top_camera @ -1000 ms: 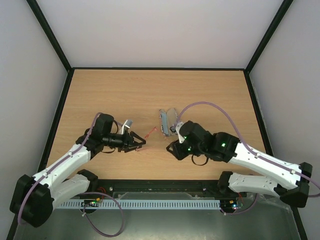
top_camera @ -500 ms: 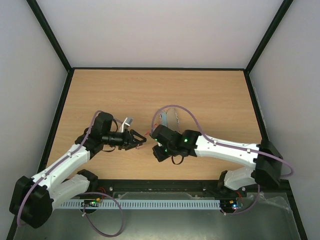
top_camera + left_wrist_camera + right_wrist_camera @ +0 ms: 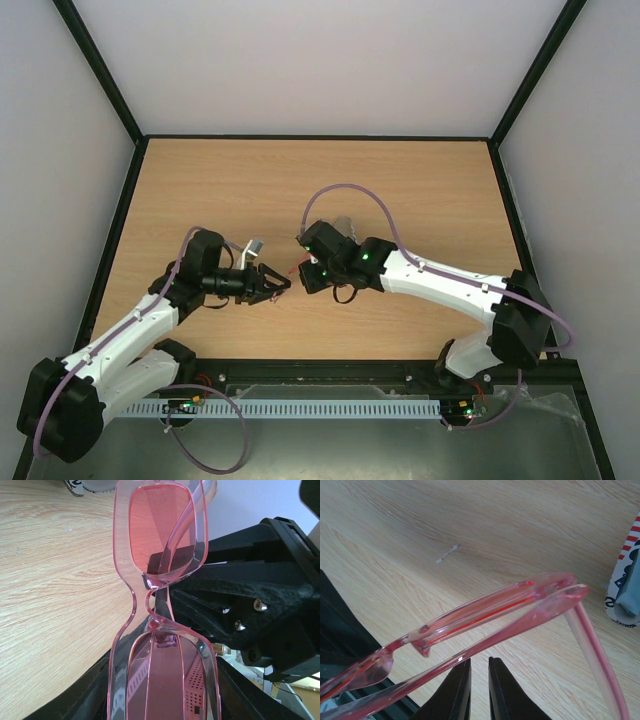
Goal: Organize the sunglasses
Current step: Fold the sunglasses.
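Observation:
The sunglasses (image 3: 160, 545), with a translucent pink frame and pink-tinted lenses, are held off the table by my left gripper (image 3: 162, 692), which is shut on one lens end. From above only a pink sliver of them (image 3: 295, 269) shows in front of the left gripper (image 3: 278, 283). My right gripper (image 3: 302, 263) sits right at their free end. In the right wrist view its fingers (image 3: 462, 690) are almost shut, with a thin slit and nothing in it. A temple arm (image 3: 485, 642) crosses just past the tips of the right gripper (image 3: 479, 667).
The flag-printed case (image 3: 622, 587) lies open on the wooden table (image 3: 420, 190) behind the right wrist, with light blue cloth (image 3: 630, 602) inside. From above it (image 3: 342, 226) is mostly hidden by the arm. The right arm's black body (image 3: 260, 605) fills the left wrist view's right side.
My right arm has swung left from beside the case up to the sunglasses. My left gripper has kept hold of them and hardly moved.

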`<state>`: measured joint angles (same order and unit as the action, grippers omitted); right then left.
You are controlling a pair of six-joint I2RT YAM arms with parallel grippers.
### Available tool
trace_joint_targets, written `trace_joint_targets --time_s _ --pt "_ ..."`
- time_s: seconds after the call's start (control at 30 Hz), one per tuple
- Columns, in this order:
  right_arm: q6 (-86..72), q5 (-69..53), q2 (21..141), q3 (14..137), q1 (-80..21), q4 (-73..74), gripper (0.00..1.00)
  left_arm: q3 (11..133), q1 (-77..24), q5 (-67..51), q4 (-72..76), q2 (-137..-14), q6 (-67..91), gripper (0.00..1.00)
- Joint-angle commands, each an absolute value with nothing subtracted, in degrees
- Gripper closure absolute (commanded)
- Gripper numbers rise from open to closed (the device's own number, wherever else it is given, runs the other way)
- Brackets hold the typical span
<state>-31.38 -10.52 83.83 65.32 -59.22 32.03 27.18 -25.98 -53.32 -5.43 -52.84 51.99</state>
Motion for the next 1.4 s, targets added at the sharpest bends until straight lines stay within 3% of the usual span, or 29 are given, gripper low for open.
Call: trace_joint_targets --time_s 0.0,0.1,0.23,0.47,0.77,0.9,1.37 --pt "-30.61 -9.70 85.04 67.37 -59.05 30.57 0.89 26.70 -26.37 -54.91 -4.13 -51.88 52.23 0.62" --pt "-30.57 -8.93 82.37 68.26 -59.04 33.24 0.89 26.91 -26.00 -53.56 -5.09 -51.85 51.86 0.62" --pt "-30.48 -3.92 75.96 69.43 -57.40 38.71 0.82 27.31 -25.26 -52.23 -4.57 -52.19 51.91 0.62" --pt "-28.75 2.61 73.30 65.16 -48.21 43.80 0.80 29.71 -24.72 -53.20 -5.79 -52.32 51.33 0.63" --pt "-29.11 -5.79 76.01 57.92 -43.40 36.51 0.81 31.03 -24.10 -53.69 -5.80 -52.01 51.85 0.62" --pt "-30.77 -12.61 75.72 57.55 -45.62 32.77 0.83 30.65 -23.91 -53.70 -4.29 -53.16 51.89 0.62" --pt "-36.17 -13.86 83.23 63.95 -60.59 25.98 0.85 30.01 -23.91 -54.06 -0.94 -55.76 52.68 0.63"
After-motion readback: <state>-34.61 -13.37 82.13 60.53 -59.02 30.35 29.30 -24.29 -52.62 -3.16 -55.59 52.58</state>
